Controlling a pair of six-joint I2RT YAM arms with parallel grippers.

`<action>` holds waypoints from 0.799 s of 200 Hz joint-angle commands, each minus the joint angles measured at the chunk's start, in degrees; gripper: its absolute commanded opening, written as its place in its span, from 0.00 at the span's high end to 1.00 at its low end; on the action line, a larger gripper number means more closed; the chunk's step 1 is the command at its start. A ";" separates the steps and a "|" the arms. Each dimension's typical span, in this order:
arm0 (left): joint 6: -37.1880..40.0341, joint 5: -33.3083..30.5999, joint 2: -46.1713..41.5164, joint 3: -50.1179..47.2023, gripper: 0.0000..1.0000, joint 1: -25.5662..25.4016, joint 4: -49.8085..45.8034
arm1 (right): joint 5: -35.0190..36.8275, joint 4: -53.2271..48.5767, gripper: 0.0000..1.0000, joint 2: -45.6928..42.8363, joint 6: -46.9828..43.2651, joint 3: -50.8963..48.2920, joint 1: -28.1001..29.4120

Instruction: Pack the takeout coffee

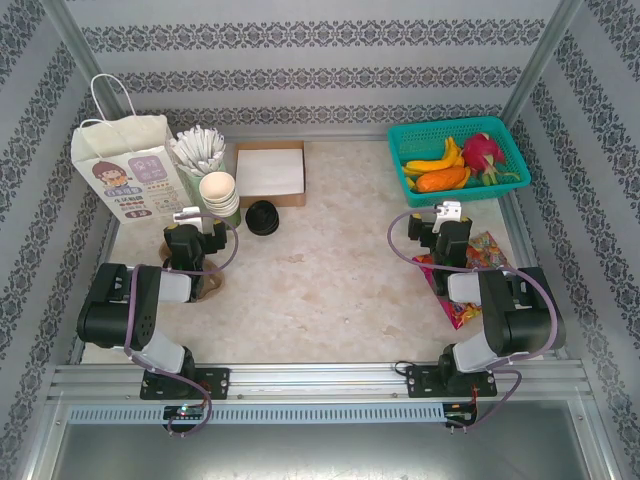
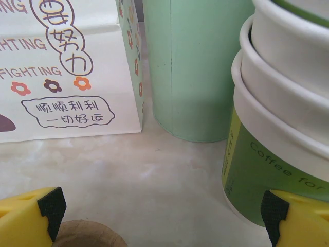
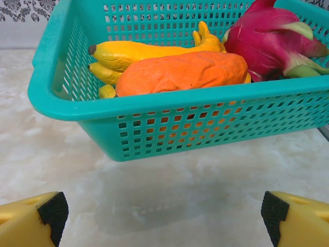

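From above, the coffee [image 1: 263,217] stands on the table [image 1: 330,270], apparently upright, just beyond and to the right of your left tool [image 1: 195,220]. The right tool [image 1: 447,215] is well apart from it.

Left wrist: jaws apart, facing bag [image 2: 67,67] and cups [image 2: 288,103].

Right wrist: jaws apart, facing the basket [image 3: 154,110].

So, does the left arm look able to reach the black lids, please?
Probably yes: the left gripper is open, and the black lids lie on bare table right of the stacked cups.
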 commanded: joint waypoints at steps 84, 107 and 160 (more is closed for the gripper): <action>1.03 0.99 0.03 0.48 0.00 -0.43 0.12 | 0.64 1.91 0.02 0.14 1.14 -0.16 -0.02; 1.11 1.02 0.03 0.39 0.00 -0.43 0.20 | 0.66 2.00 0.02 0.08 1.14 -0.25 -0.02; 2.75 4.69 -2.91 2.88 0.00 -0.51 -5.86 | -0.77 1.98 0.02 -0.42 1.15 -0.43 -0.35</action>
